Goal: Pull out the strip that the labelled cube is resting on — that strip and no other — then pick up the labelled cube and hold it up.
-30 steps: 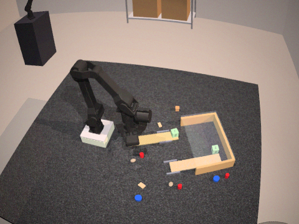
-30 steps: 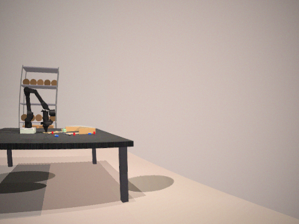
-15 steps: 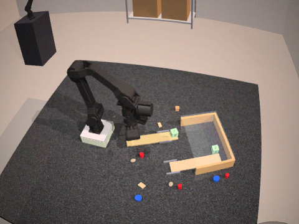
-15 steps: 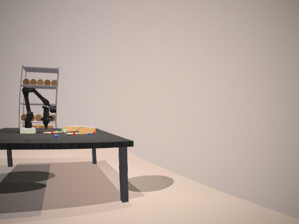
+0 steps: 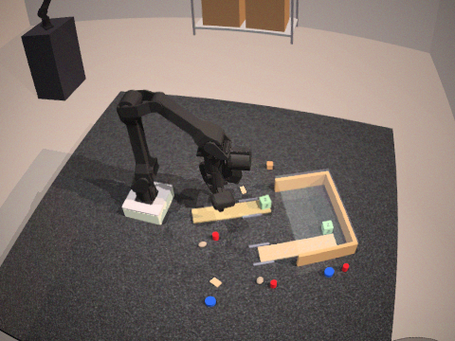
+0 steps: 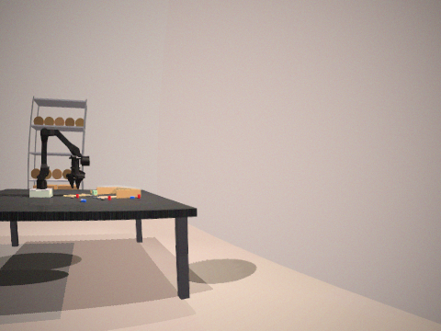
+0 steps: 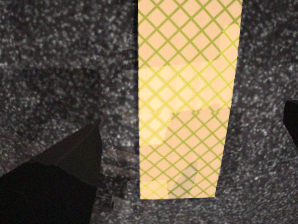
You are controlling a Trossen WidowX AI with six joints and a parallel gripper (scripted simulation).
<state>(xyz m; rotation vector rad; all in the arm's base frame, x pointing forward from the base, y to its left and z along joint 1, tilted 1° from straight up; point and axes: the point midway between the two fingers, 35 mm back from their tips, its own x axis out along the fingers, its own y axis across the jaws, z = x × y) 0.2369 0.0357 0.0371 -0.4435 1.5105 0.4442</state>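
Observation:
My gripper (image 6: pixel 74 186) (image 7: pixel 194 123) is open and empty, above the left part of the patterned strip, fingertips on either side of it in the wrist view. This long pale strip (image 5: pixel 246 209) (image 7: pixel 190 30) lies flat, outside the wooden frame and to its left. A green cube (image 5: pixel 265 202) with a dark mark sits at the strip's right end. A second strip (image 5: pixel 280 251) reaches into the frame along its near side. Another green cube (image 5: pixel 327 226) with a mark is inside the frame by that strip; I cannot tell what it rests on. The marks are too small to read.
The wooden frame (image 5: pixel 342 206) is open on its left side. Thin grey rails flank both strips. An orange cube (image 5: pixel 269 165) lies behind. Red cylinders (image 5: pixel 215 236) (image 5: pixel 273 284), blue discs (image 5: pixel 210 301) (image 5: pixel 329 272) and small tan pieces (image 5: pixel 215 282) lie in front.

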